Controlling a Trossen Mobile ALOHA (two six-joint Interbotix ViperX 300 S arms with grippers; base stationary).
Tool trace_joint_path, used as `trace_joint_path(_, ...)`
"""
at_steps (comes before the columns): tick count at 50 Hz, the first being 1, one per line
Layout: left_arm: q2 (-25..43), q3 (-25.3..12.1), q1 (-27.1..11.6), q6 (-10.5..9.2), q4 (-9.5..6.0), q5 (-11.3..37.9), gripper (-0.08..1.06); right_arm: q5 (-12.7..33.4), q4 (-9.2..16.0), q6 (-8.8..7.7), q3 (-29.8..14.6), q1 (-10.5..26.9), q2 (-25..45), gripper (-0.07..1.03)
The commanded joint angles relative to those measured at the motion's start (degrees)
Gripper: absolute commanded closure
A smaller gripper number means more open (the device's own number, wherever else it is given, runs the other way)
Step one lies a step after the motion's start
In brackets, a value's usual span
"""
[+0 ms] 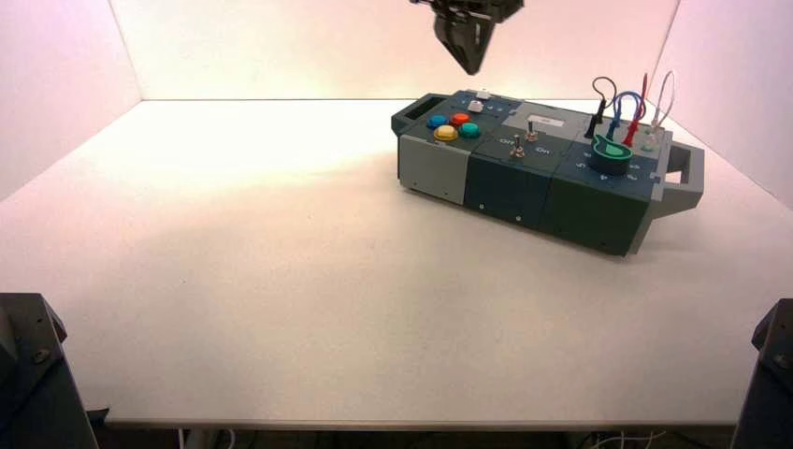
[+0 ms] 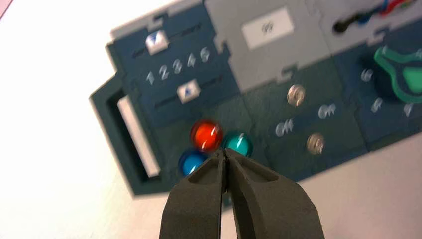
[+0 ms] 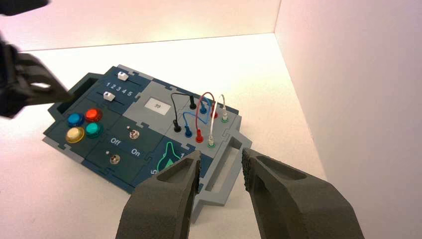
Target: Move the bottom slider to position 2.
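The bottom slider [image 2: 188,91] is a small whitish knob on a dark track, next to the round buttons on the box [image 1: 505,173]. Its knob sits near mid-track, below the digits 3 and 4. It also shows in the right wrist view [image 3: 107,96] and the high view [image 1: 476,106]. My left gripper [image 1: 470,64] hangs in the air above the box's slider end. It is shut and empty [image 2: 225,152], with its tips seen over the red and teal buttons. My right gripper [image 3: 220,159] is open and empty above the grey handle [image 3: 224,164] at the other end.
A second slider [image 2: 157,41] lies beyond the digit row. Four coloured push buttons [image 3: 83,124], two metal toggle levers [image 3: 132,133], a green knob [image 1: 612,150] and plugged wires [image 1: 622,108] fill the rest of the box. White walls close in behind and at both sides.
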Motion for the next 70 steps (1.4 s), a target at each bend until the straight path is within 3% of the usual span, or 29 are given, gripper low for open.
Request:
trace_joint_path(1, 0.97, -5.01, -0.35, -0.26, -1.23, 0.53, 1.00, -0.53, 0.26, 0.09, -0.88, 0.18, 0.53, 0.51)
trace_joint_path(27, 13.45, -22.94, -0.70, -0.79, -1.14, 10.63, 1.00, -0.53, 0.35, 0.18, -0.97, 0.18, 0.53, 0.51)
trace_joint_path(41, 18.37, -30.06, -0.70, -0.79, -0.18, 14.06, 1.01, -0.53, 0.35, 0.18, -0.97, 0.26, 0.44, 0.51)
trace_joint_path(70, 21.01, -31.73, 1.85, -0.88, 0.62, 14.85, 1.01, -0.53, 0.35, 0.18, -0.88, 0.18, 0.26, 0.51)
